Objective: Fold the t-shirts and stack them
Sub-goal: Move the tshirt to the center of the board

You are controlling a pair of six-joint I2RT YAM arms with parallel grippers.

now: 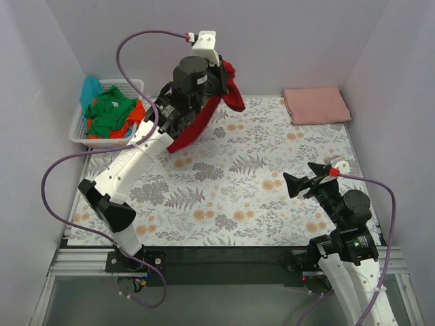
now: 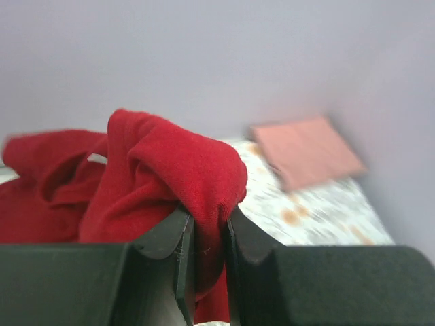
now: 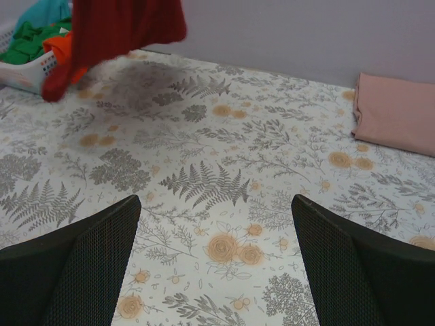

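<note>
My left gripper [image 1: 228,73] is shut on the dark red t-shirt [image 1: 204,119] and holds it high above the back left of the table; the cloth hangs down towards the mat. In the left wrist view the red cloth [image 2: 170,170] is pinched between the black fingers [image 2: 178,251]. The red shirt also hangs at the top left of the right wrist view [image 3: 122,30]. A folded salmon pink t-shirt [image 1: 316,105] lies at the back right, also in the left wrist view [image 2: 306,151] and the right wrist view [image 3: 397,112]. My right gripper [image 1: 304,183] is open and empty above the mat's right side.
A white lattice basket [image 1: 85,138] at the back left holds green [image 1: 109,112], orange [image 1: 134,112] and turquoise [image 1: 90,88] shirts. The floral mat [image 1: 231,197] covers the table. White walls stand at the left, back and right.
</note>
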